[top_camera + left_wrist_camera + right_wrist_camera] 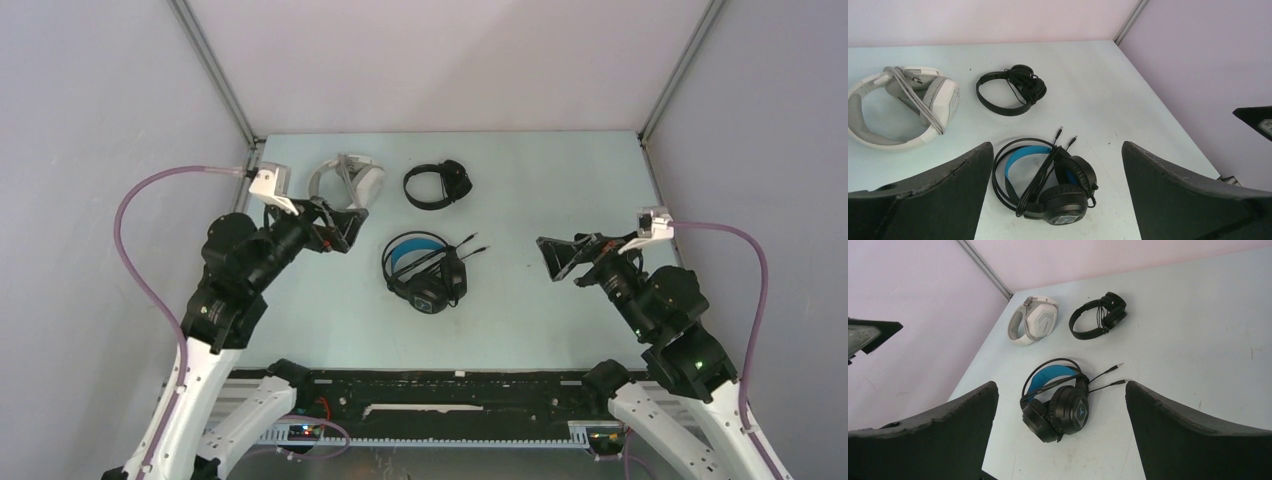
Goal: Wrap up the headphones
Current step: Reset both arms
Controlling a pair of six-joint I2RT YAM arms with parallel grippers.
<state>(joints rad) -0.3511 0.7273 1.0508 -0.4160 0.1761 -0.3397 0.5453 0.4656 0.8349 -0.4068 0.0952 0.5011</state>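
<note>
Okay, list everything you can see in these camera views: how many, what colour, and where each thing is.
white-grey headphones: one, white and grey, grey cable across them, far left of table
slim headphones: one, all black, far centre, right of the white set
blue-lined headphones: one, black with blue inner band, table centre
table: one, pale blue-green
walls: three, pale grey, around the table
left pincer: one, black, open, empty, beside the white set
right pincer: one, black, open, empty, over the table's right side

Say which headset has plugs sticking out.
The blue-lined black set, front centre: two plugs jut out. The white set and slim black set show none.
</note>
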